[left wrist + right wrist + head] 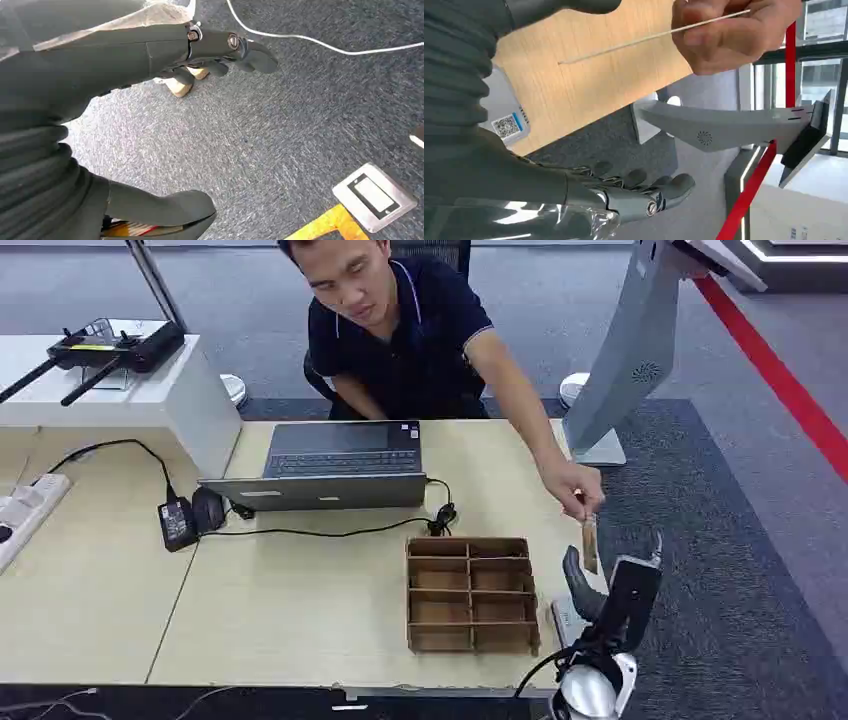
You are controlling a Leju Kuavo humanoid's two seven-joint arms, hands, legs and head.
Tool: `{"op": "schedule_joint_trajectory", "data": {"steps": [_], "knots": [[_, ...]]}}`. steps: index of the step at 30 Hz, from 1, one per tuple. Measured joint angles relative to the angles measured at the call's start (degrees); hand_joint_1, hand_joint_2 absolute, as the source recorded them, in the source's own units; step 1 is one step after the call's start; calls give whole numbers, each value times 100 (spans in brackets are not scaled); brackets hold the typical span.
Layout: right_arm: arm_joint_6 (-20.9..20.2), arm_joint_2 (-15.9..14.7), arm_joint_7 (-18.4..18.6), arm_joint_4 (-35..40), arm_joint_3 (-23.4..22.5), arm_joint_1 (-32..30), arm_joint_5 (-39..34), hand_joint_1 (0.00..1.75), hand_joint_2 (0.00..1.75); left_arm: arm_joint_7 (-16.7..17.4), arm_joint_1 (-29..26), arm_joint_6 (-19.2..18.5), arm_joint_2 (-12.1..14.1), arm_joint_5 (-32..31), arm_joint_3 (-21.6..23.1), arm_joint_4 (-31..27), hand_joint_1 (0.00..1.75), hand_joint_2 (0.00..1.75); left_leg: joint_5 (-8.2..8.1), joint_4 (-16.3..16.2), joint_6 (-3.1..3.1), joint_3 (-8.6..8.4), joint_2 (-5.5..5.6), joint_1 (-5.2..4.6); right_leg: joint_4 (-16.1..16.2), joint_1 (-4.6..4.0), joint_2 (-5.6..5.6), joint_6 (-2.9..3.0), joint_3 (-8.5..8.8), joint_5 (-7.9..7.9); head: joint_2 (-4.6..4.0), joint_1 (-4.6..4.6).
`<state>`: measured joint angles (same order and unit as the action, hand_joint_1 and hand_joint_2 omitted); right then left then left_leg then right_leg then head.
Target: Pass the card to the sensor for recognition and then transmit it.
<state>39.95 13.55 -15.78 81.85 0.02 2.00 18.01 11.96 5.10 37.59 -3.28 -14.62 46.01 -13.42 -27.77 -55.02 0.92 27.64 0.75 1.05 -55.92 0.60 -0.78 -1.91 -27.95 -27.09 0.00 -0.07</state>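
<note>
From the head view you look down on a pale wood-grain table (300,610) with a seam running down it at about 9 o'clock, set on grey carpet with a red floor stripe (790,390) cutting across at 2 o'clock. At 12 o'clock a person (400,330) sits behind an open laptop (335,470); a brown divided tray (470,595) lies toward 5 o'clock, a black power adapter (177,523) and its cable toward 9 o'clock, and a white power strip (25,508) at the far 9 o'clock edge. A grey kiosk stand (625,360) rises at 1 o'clock. The person's hand (572,485) holds the card (589,543) upright just above your right hand (610,595), which stands at the table's 4 o'clock corner with its fingers apart and nothing between them (the card is close, but you cannot tell that it touches). In the left wrist view your left hand (220,55) hangs over speckled grey carpet, fingers loosely bent and holding nothing; a white cable (320,42) crosses the floor and a metal floor socket plate (374,197) sits beside a yellow line. In the right wrist view the card (654,36) shows edge-on as a thin pale line pinched in the person's hand (734,32), well apart from your open fingers (664,187); a QR-code label (508,126) lies on the table.
</note>
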Motion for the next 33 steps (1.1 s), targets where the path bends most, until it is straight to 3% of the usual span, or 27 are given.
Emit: {"op": "schedule_joint_trajectory", "data": {"steps": [1,2,4,33], "knots": [[0,0,-4,-4,-2,1,-2,0,175,0,0,0,0,2,0,0,0,175,0,0,0,0,0,0,0,0,0,0,0,0,0,0],[0,0,-9,-17,-7,3,-4,84,175,0,0,0,0,11,0,0,0,175,0,0,0,0,0,0,0,0,0,0,0,0,0,0],[0,0,-13,-28,-15,4,-7,175,175,0,0,0,0,15,0,0,0,175,0,0,0,0,0,0,0,0,0,0,0,0,0,0],[0,0,-61,-59,-28,4,48,175,175,-18,0,0,2,39,2,0,0,175,0,0,0,0,0,0,0,0,0,0,-1,0,0,0]]}}
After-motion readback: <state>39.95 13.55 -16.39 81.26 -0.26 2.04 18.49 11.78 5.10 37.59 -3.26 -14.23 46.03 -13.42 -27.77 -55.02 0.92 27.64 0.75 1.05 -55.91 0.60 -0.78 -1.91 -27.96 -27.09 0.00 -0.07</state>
